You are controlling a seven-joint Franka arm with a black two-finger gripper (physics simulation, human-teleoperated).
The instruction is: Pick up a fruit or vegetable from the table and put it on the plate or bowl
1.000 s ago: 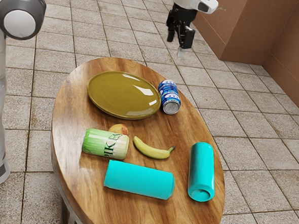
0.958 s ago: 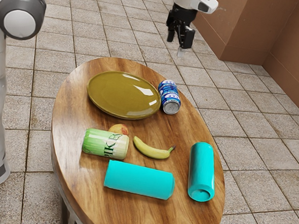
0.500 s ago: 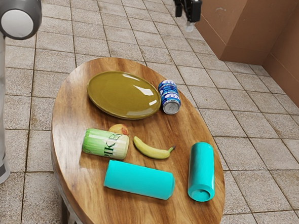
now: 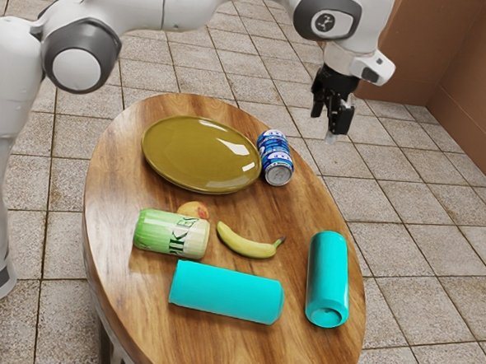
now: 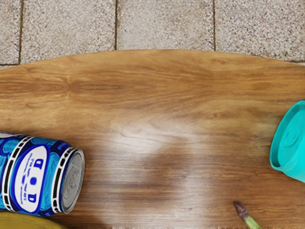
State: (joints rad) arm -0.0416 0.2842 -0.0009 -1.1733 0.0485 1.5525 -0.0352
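Observation:
A yellow banana (image 4: pixel 247 244) lies mid-table, its stem tip (image 5: pixel 245 217) showing in the wrist view. An orange-red round fruit (image 4: pixel 193 209) peeks out behind a lying green can (image 4: pixel 171 233). The olive plate (image 4: pixel 199 153) sits at the table's far left part, and its rim (image 5: pixel 28 223) shows in the wrist view. My gripper (image 4: pixel 334 115) hangs open and empty above the table's far right edge, to the right of the blue can (image 4: pixel 275 157), well apart from the banana.
The blue can (image 5: pixel 35 176) lies on its side beside the plate. Two teal cylinders (image 4: pixel 226 291) (image 4: pixel 328 278) lie near the front of the wooden oval table (image 4: pixel 119 183); one teal end (image 5: pixel 290 143) appears in the wrist view. Tiled floor surrounds the table.
My hand first rose toward the exterior view's top, then came down and to the right, now lower and closer to the table's edge. The objects have not moved.

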